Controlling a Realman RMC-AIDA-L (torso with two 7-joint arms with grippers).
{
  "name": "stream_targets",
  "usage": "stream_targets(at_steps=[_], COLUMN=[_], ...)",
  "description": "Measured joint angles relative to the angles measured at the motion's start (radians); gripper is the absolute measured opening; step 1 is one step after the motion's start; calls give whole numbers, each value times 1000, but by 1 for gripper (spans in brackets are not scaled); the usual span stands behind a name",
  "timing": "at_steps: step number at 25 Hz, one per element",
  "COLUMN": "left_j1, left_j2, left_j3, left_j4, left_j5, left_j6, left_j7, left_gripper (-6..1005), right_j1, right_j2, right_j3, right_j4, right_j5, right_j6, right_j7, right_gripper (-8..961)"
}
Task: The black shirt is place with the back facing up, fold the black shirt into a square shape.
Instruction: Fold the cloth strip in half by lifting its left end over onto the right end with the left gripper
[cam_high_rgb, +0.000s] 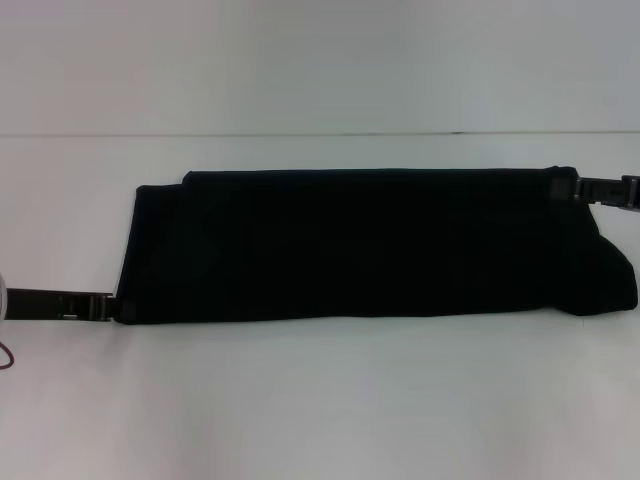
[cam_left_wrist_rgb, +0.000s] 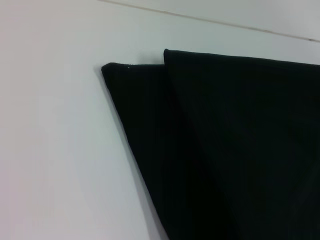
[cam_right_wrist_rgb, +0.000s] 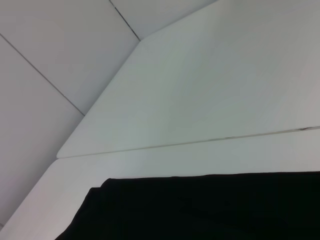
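Plain white bench (cam_high_rgb: 320, 400), broad and flat, carrying everything. Stretched across its middle, nearer the far edge than the near one: large soft black fabric shirt (cam_high_rgb: 360, 245), already narrowed into a long band running left to right, no lettering showing. Two layers visible at the left end, upper layer stopping short of the lower so a stepped corner shows; right end lumpier, bulging toward the near edge.

Thin black left pincer (cam_high_rgb: 110, 305) at the band's near left corner, just touching or meeting the cloth; black right pincer (cam_high_rgb: 585, 187) at the far right corner, tips lost against the fabric. Cannot tell for either whether wide, narrow or clamped on cloth.

Risks, as judgement: with grips on diagonally opposite corners, a lift likely to twist the band instead of folding it end over end. Catching only the top layer at the stepped left end likely to peel the earlier fold open. Uneven bulge at the right likely to give a crooked edge, so no clean square. Loose cloth sagging mid-span if raised too low, dragging and wrinkling.

Nothing else seen on the bench; only a seam line along the far edge and a pale wall behind. No obstacle in the folding path.
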Motion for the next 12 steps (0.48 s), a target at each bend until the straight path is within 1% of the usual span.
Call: stream_targets(at_steps=[5,12], left_j1=[0,0], left_j2=[0,0], left_j3=[1,-4], left_j4=[1,8], left_j5=[1,0], left_j6=[-3,-2], left_j7=[1,2], left_gripper=[32,8], right_j1=[0,-6], right_j2=[0,-3], right_j3=[-9,-40], right_j4=[0,0], right_j5=[0,-41], right_j6=[1,24], right_j7=[2,37], right_gripper=[674,675])
